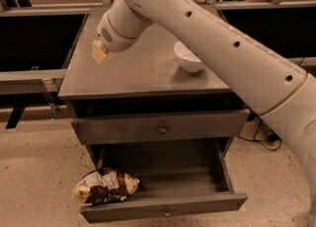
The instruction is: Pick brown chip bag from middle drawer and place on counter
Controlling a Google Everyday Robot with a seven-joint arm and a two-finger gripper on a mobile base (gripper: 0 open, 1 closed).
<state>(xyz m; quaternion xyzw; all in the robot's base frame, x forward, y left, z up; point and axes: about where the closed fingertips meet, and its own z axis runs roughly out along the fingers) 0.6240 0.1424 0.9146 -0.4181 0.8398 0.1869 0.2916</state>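
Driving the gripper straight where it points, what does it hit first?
Probably the counter: the gripper hangs above its left side, pointing down-left. Depth is unclear; it could pass the left edge.

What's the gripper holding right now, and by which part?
Nothing. The gripper hangs empty over the counter; the brown chip bag lies at the middle drawer's left front corner.

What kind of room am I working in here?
Probably a lab or office test space: a grey drawer cabinet on speckled floor, loose cables behind. The claw hangs over the counter.
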